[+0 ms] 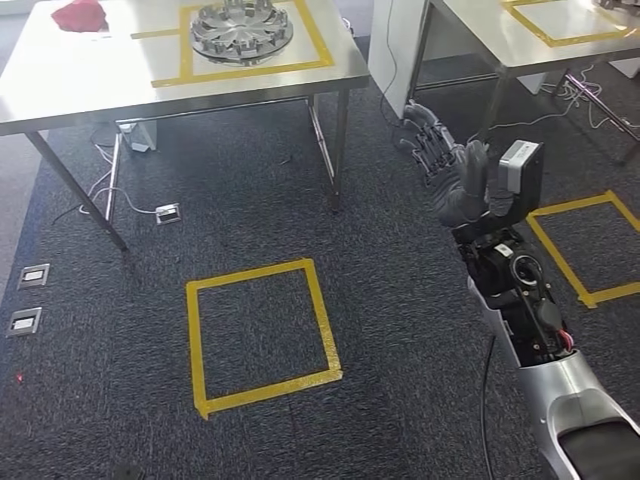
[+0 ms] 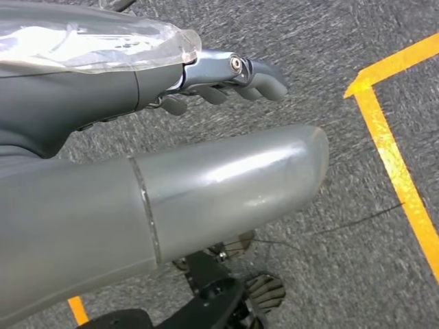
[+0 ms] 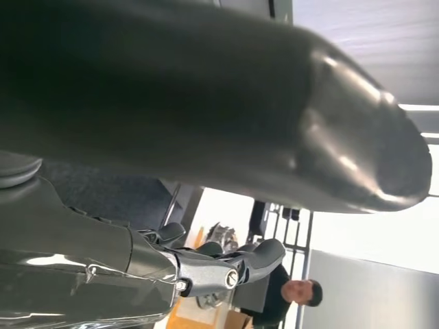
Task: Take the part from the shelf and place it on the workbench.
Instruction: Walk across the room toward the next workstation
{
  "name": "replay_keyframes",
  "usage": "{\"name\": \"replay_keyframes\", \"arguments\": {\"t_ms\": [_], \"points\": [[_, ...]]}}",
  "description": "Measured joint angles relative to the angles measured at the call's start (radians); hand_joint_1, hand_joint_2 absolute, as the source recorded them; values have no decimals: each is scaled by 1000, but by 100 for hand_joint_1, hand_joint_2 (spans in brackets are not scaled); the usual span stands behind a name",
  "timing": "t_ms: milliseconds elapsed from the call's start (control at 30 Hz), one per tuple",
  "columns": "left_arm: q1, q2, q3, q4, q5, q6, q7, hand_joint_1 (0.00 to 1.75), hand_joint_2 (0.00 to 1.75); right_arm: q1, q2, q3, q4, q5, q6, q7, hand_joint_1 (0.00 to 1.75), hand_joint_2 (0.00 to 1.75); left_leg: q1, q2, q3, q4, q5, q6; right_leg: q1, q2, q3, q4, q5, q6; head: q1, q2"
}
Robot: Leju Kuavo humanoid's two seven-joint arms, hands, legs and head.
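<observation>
Head view: part (image 1: 241,30) on workbench (image 1: 60,75); right robot hand (image 1: 453,165) seemingly empty.

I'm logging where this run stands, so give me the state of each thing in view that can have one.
part: lying flat on the workbench, inside the yellow tape outline, untouched.
workbench: bears the part and a red cloth.
right hand: raised over the carpet, fingers apart, holding nothing.
left hand: hanging over the carpet, fingers extended, holding nothing.
</observation>
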Motion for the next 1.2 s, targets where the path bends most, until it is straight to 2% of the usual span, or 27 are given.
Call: {"name": "replay_keyframes", "arguments": {"t_ms": [33,100,133,167,200,267,300,333,367,467,500,533,600,633,667,700,733,800,833,867,933,1000,1067,1133,1167,1200], "points": [[0,0,0,0,0,0,0,0,0,0,0,0,0,1,-2,0,0,0,2,4,-1,-3,3,4,-1,-1,-22,52,-33,4,4,0],[2,-1,0,0,0,0,0,0,0,5,0,0,0,3,-6,0,0,0,1,10,-6,-2,6,8,-1,-1,-81,194,-105,10,12,0],[3,-2,0,0,0,0,0,0,0,8,0,0,0,5,-8,1,0,0,1,14,-8,-1,6,9,-2,-1,-102,247,-123,13,15,0],[4,-2,0,0,0,0,-1,0,0,10,0,0,0,6,-9,1,0,0,1,17,-10,1,7,9,-4,-2,-106,264,-120,16,17,0],[4,-3,0,0,0,0,-1,0,0,11,0,0,0,7,-10,1,0,0,2,21,-11,4,6,8,-6,-4,-90,240,-98,17,20,0],[4,-4,0,0,0,0,-1,0,0,11,0,-1,-1,11,-13,2,0,0,2,27,-13,15,1,1,-9,-19,-23,113,-33,20,24,0],[4,-4,0,0,0,0,-2,0,0,10,0,-1,-3,14,-15,2,0,0,0,30,-16,24,-2,-4,-8,-29,7,51,-13,19,26,0],[4,-3,1,0,0,0,-2,0,0,10,0,-1,-4,16,-17,2,0,0,-2,33,-21,31,-4,-10,-7,-36,23,12,-4,15,26,0],[4,-2,1,0,0,0,-3,0,0,11,0,-1,-6,18,-18,3,0,0,-4,37,-26,36,-4,-14,-5,-38,26,-3,-6,9,25,0],[4,-2,1,0,-1,0,-4,0,0,12,0,-1,-10,19,-19,5,0,0,-4,48,-37,49,-10,-27,-5,-20,15,-5,0,-10,13,0],[4,-2,1,0,-1,0,-4,0,0,11,0,-1,-11,20,-19,6,0,0,-2,43,-47,73,-27,-31,-6,-14,13,-6,3,-16,9,0],[3,-2,1,0,0,0,-4,0,0,11,0,-1,-13,21,-19,7,0,0,-1,34,-68,121,-57,-36,-8,-9,11,-7,7,-22,4,0],[4,-2,1,0,0,0,-4,0,0,11,0,0,-16,22,-20,8,0,0,0,15,-134,266,-128,-41,-6,3,5,-7,12,-30,-5,0],[6,-2,1,0,-1,0,-4,0,0,11,0,0,-16,22,-20,9,0,0,0,12,-163,327,-149,-40,-5,11,2,-7,14,-32,-8,0],[7,-2,1,0,-1,0,-4,0,0,12,0,0,-16,22,-20,9,0,0,-1,9,-177,354,-150,-38,-3,19,-1,-7,16,-34,-9,0],[8,-2,1,0,-1,0,-4,0,0,12,0,0,-17,22,-21,9,0,0,-2,7,-170,339,-132,-32,0,27,-2,-7,17,-35,-10,0],[8,-2,1,0,-1,0,-4,0,0,12,0,0,-17,22,-21,9,0,0,-4,1,-144,286,-100,-24,2,36,-2,-7,19,-35,-11,0],[7,1,1,0,-1,0,-5,0,0,11,0,0,-20,22,-21,9,0,0,-9,-35,-70,136,-35,0,5,52,-4,-7,23,-34,-12,0],[6,3,1,0,-1,0,-6,0,0,11,0,-1,-22,22,-22,9,0,0,-12,-50,-43,82,-18,8,5,60,-7,-6,25,-32,-12,0],[5,5,1,0,-1,0,-7,0,0,10,0,-1,-23,22,-24,9,0,0,-14,-60,-30,52,-13,12,3,68,-11,-6,27,-28,-11,0],[3,5,1,0,-1,0,-8,0,0,10,0,-1,-26,22,-27,10,0,0,-16,-47,-26,37,-11,13,1,85,-17,-9,33,-17,-12,0],[2,3,1,0,-3,0,-8,0,0,11,0,-3,-30,22,-29,10,0,0,-11,-26,-21,20,-1,14,3,71,-29,10,19,-6,-10,0],[3,2,1,0,-4,0,-9,0,0,10,0,-5,-33,22,-29,9,0,0,-6,-5,-18,7,6,15,4,31,-69,101,-41,3,-2,0],[6,1,1,0,-4,0,-9,0,0,11,0,-6,-33,22,-30,10,0,0,-5,15,-19,7,6,16,-2,10,-122,231,-103,12,4,0],[7,0,1,0,-4,0,-9,0,0,13,0,-7,-33,22,-30,10,0,0,-5,25,-20,9,6,16,-6,6,-134,266,-113,17,6,0],[7,-1,1,0,-4,0,-9,0,0,14,0,-7,-33,22,-30,11,0,0,-4,35,-21,11,5,15,-10,2,-127,262,-102,22,8,0]]}}
